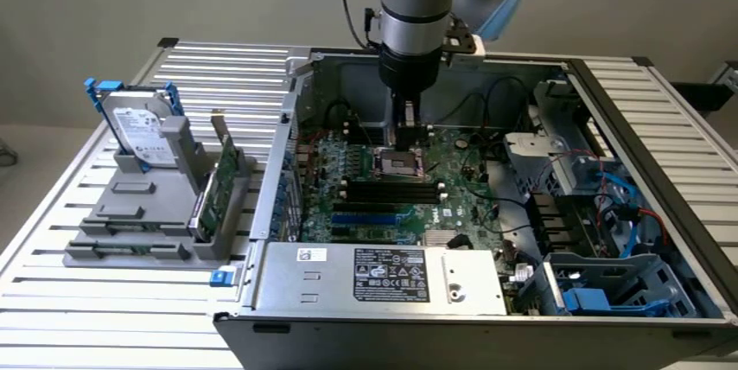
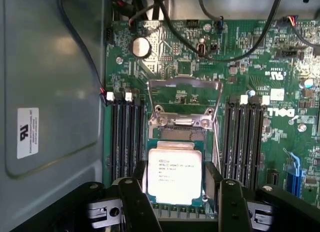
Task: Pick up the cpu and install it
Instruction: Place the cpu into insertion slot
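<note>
1. Fingers (image 2: 131, 207) of the black two-finger gripper (image 2: 177, 189) stand apart, one on each side of the cpu (image 2: 175, 174), a small flat square chip with a silvery printed metal top. Each fingertip is against a chip edge.
2. The cpu is held flat above the square black-and-metal socket (image 2: 182, 123) on the green motherboard (image 2: 185, 66). The silver metal load plate (image 2: 184, 84) is swung up beyond it.
3. Side room is tight: one bank of long black memory slots (image 2: 125, 142) runs just outside one finger, and a second bank (image 2: 247, 142) runs just outside the other.
4. Beyond one bank stands the grey sheet-metal case wall (image 2: 55, 91) with a white label (image 2: 27, 133). Black cables (image 2: 240, 49) arch over the board past the load plate, well apart from the chip.
5. In the exterior view the arm reaches down into the open grey metal computer case (image 1: 346, 301). Case walls stand all round, and a metal drive cage (image 1: 542, 158) stands toward the exterior view's right.
6. Outside the case, on the exterior view's left, a silver hard drive with a white label (image 1: 144, 132) stands upright in a grey plastic holder (image 1: 138, 214) on the slatted aluminium table (image 1: 69, 301).
7. Counts: one cpu, one socket, one load plate, two fingers, two memory banks, four white slot latches (image 2: 128, 96), one round silver coin cell (image 2: 141, 46), one hard drive.
</note>
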{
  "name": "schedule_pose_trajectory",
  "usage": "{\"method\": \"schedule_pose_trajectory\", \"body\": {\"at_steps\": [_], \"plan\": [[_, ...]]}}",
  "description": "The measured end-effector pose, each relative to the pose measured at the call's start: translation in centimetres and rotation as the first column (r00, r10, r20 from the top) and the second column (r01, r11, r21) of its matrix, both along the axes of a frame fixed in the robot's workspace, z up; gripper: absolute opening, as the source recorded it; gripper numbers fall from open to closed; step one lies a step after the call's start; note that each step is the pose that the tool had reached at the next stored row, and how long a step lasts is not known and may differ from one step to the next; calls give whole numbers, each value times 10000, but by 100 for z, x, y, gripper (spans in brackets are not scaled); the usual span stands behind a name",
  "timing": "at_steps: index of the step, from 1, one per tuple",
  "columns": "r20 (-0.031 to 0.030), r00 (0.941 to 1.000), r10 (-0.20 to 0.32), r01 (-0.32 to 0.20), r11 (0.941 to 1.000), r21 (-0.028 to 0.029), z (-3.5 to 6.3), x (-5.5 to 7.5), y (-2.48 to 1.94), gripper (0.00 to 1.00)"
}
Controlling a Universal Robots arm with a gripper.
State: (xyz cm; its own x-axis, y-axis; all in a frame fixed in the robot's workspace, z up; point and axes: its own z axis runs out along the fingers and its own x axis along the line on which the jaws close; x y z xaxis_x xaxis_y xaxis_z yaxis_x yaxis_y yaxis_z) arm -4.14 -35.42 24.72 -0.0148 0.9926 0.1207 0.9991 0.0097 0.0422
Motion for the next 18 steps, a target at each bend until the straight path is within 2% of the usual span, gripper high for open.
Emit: {"method": "schedule_pose_trajectory", "body": {"at_steps": [4,11,12,15,16,18], "plan": [[2,9997,-258,258,9997,-31,-72,-53,0,55],[27,9986,-526,526,9986,-35,-171,-61,-9,55],[61,9986,-531,531,9986,-33,-173,-61,-13,55],[242,9983,-532,533,9986,-22,-182,-62,-30,55],[269,9982,-532,532,9986,-21,-187,-64,-32,55],[281,9982,-530,531,9986,-19,-201,-66,-35,55]]}}
